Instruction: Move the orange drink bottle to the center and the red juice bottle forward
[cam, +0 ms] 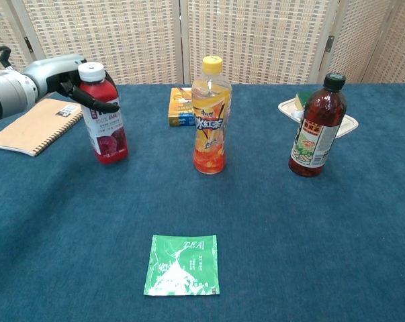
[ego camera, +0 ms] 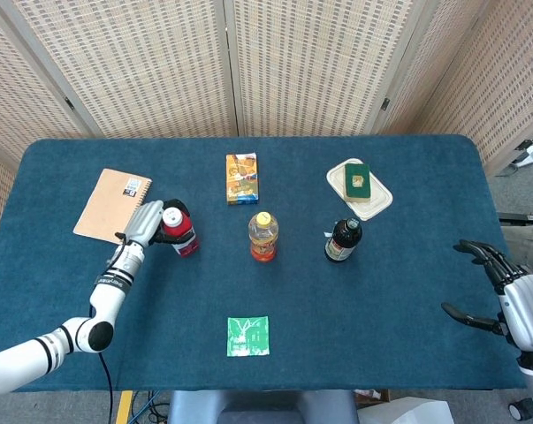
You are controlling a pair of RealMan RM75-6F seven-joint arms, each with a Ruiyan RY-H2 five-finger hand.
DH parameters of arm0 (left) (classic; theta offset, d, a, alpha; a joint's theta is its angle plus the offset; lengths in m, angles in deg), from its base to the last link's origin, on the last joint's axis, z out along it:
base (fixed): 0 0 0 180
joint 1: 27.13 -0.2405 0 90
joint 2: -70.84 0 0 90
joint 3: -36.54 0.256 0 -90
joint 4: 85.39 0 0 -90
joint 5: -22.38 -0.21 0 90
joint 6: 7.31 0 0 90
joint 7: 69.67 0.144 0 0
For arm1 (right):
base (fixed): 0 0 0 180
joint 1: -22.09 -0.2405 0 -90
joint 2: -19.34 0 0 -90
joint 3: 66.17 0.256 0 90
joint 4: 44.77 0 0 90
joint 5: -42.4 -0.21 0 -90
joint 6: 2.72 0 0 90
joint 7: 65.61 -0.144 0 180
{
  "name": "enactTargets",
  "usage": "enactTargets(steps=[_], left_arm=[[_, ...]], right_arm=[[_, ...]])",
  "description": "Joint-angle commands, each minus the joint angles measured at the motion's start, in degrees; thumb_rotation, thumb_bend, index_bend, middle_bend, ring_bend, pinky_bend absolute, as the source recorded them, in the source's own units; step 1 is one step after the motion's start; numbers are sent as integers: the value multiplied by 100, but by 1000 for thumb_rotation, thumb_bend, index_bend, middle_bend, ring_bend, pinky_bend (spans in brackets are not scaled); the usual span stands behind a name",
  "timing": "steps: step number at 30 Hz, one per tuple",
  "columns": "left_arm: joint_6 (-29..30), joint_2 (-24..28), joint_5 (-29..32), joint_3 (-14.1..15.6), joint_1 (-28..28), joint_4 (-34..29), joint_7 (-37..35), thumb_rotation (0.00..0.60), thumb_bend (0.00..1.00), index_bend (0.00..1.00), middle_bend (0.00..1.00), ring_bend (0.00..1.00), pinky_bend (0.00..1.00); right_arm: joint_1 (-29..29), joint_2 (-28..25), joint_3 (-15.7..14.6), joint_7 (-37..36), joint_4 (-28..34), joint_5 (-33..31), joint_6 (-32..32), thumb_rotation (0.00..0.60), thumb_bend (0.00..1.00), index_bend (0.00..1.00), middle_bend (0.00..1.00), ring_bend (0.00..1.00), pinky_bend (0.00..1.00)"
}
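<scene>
The red juice bottle [ego camera: 179,234] [cam: 105,119] with a white cap stands upright on the left part of the blue table. My left hand [ego camera: 145,224] [cam: 66,76] grips its upper part from the left, fingers wrapped round the neck. In the middle of the table the orange drink bottle [ego camera: 263,237] [cam: 210,119], yellow-capped, stands upright and untouched. My right hand [ego camera: 500,287] hangs off the table's right edge, fingers spread, holding nothing; the chest view does not show it.
A dark brown bottle [ego camera: 343,240] [cam: 318,127] stands right of the orange one. Behind it lies a white tray [ego camera: 376,203] with a green sponge. A tan notebook [ego camera: 112,205] lies far left, a colourful box [ego camera: 241,177] at the back centre, a green tea sachet [ego camera: 247,336] [cam: 183,264] near the front.
</scene>
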Motion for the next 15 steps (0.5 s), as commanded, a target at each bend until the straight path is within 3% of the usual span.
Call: enactTargets(steps=[1,15], left_arm=[[0,-62,-55,14,10,104,-76,600,171,455,423,444,447],[177,-358,-605,54,-14,631,-750,600,170,452,423,444,447]], right_arm=[[-6,4,2,-3,-8,-14,20,600,100,143,246,167,354],[-22,11,8,-19,-30,-67,96,600,99,143,246,166,354]])
